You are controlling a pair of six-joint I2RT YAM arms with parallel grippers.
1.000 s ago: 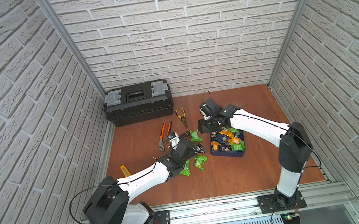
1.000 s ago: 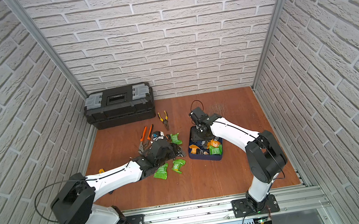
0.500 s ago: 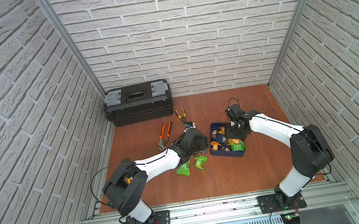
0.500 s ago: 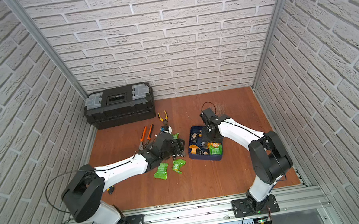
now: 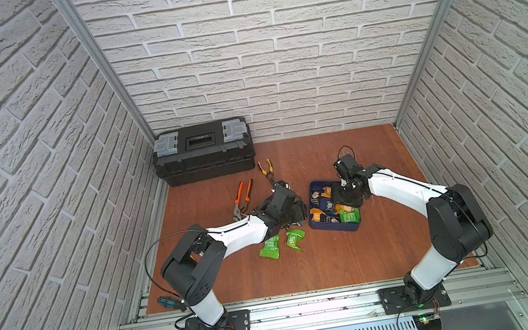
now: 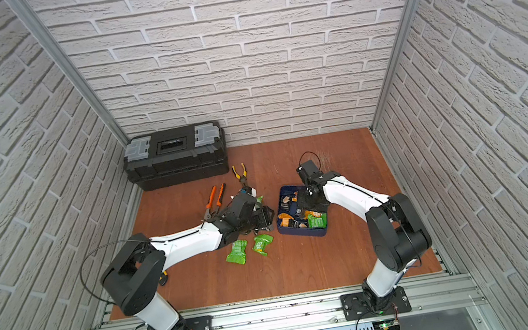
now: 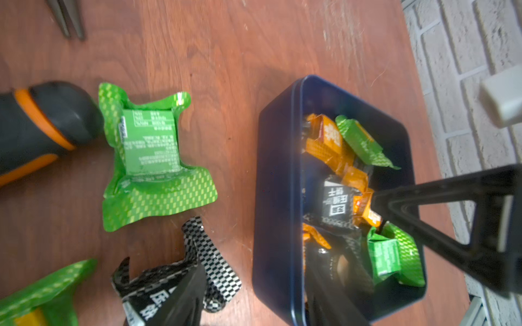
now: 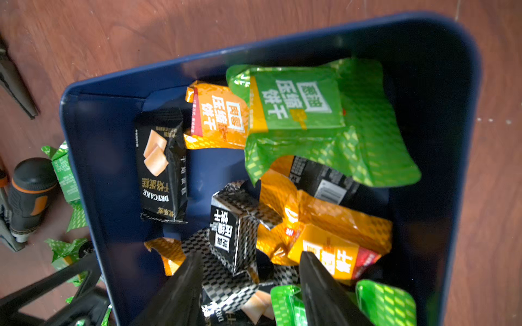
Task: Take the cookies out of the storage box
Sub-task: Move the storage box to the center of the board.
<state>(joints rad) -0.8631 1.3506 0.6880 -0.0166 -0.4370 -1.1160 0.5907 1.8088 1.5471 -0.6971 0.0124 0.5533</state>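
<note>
Glinting green, orange, black cookies [image 8: 296,104]

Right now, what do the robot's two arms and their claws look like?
Both the left arm and right arm have glossy white links between chunky black joints. A thin black cable loops off each. The left gripper and right gripper each end in two black tapering fingers.
</note>
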